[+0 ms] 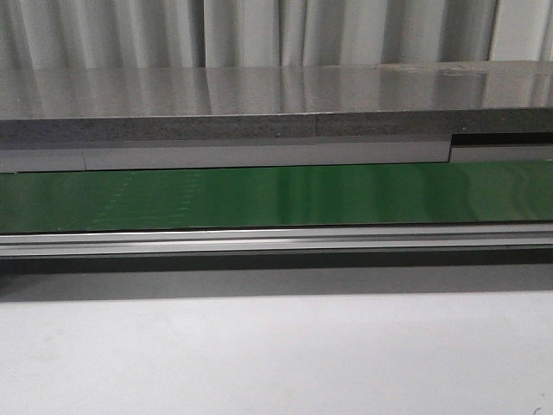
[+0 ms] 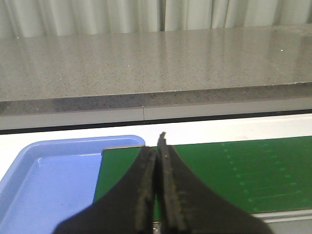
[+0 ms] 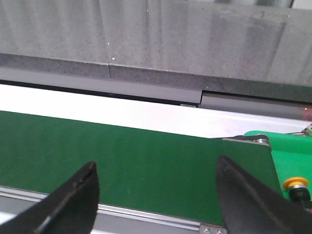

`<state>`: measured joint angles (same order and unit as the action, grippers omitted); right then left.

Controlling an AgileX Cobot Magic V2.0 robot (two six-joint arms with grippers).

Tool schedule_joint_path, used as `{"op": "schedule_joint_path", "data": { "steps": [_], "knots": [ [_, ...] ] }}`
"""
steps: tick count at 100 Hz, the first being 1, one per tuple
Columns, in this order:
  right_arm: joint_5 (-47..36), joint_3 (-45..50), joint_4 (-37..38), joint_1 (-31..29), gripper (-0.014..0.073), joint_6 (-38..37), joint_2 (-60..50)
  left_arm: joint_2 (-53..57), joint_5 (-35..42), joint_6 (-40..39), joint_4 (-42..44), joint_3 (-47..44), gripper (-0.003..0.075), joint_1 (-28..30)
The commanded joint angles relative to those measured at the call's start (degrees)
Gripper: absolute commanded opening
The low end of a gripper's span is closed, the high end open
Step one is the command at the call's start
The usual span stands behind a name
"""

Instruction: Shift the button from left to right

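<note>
**A:** What does the front view show?

**B:** A long green conveyor belt (image 1: pixel 276 197) runs across the frame, with a silver metal rail (image 1: pixel 276 239) along its near edge. Behind it lies a grey speckled counter (image 1: pixel 259 104), and pale curtains (image 1: pixel 259 30) hang at the back. A white surface fills the foreground. Neither arm appears in this view, and neither does the button.

**A:** Where is the button, then?

**B:** Only the right wrist view catches it. The button (image 3: pixel 296 184) shows its round yellow cap at the picture's edge, just beyond the end of the belt, beside a bright green surface (image 3: pixel 287 153). Its body is mostly cut off and partly hidden by one dark finger, so details there are hard to make out.

**A:** And the right hand?

**B:** The right hand (image 3: pixel 156 195) is released, its two dark fingers spread wide apart over the belt, gripping nothing.

**A:** The left one?

**B:** The left hand (image 2: pixel 157 192) is clenched, its fingers pressed together with nothing visible between them. It hangs over the belt's other end, where a blue tray (image 2: pixel 48 180) sits just beside the green band; the tray is cut off by the frame.
</note>
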<state>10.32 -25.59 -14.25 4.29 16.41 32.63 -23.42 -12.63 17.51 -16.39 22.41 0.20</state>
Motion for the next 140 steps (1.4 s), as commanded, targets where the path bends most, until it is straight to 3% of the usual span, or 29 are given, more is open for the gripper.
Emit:
{"op": "schedule_joint_path", "data": {
  "steps": [1, 35, 81, 140],
  "knots": [
    [-1.8, -0.9, -0.8, 0.0, 0.0509, 0.5, -3.4, -0.2, 4.2, -0.2, -0.6, 1.6, -0.0020, -0.4],
    [0.7, 0.9, -1.0, 0.0, 0.0475, 0.5, -9.7, -0.2, 4.2, -0.2, -0.6, 1.6, -0.0020, -0.4],
    [0.8, 0.9, -1.0, 0.0, -0.0074, 0.5, -9.7, -0.2, 4.2, -0.2, -0.6, 1.6, -0.0020, -0.4],
    [0.8, 0.9, -1.0, 0.0, -0.0068, 0.5, -9.7, -0.2, 4.2, -0.2, -0.6, 1.6, -0.0020, -0.4]
  ]
}}
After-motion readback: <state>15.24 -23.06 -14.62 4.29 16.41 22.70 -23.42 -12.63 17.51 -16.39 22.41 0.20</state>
